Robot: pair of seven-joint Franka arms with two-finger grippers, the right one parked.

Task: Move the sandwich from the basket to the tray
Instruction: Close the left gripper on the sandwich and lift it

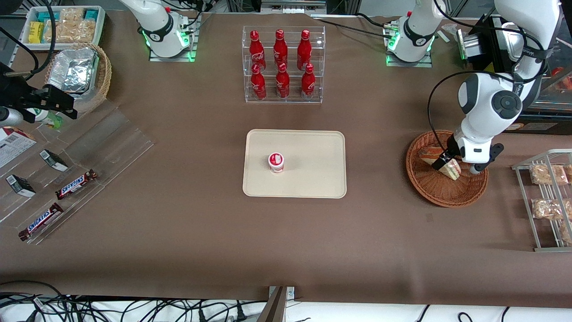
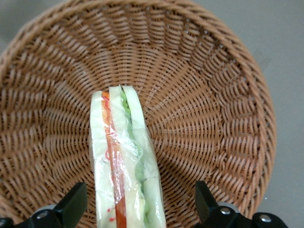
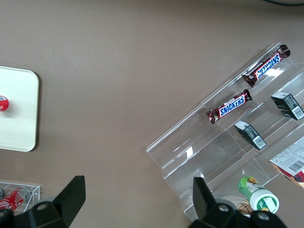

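The round reddish-brown wicker basket (image 1: 442,192) (image 2: 213,95) sits toward the working arm's end of the table. A wrapped triangular sandwich (image 1: 452,169) (image 2: 124,161) stands on edge inside it, white bread with red and green layers. My left gripper (image 1: 460,164) (image 2: 139,209) is above the basket and open, one black finger on each side of the sandwich with a gap at both. The cream tray (image 1: 313,179) (image 3: 14,109) lies at the table's middle.
A small cup with a red and white lid (image 1: 276,162) stands on the tray. A clear rack of red bottles (image 1: 281,62) is farther back. A wire rack with bagged snacks (image 1: 547,201) stands beside the basket. Snickers bars (image 1: 76,184) lie on an acrylic display.
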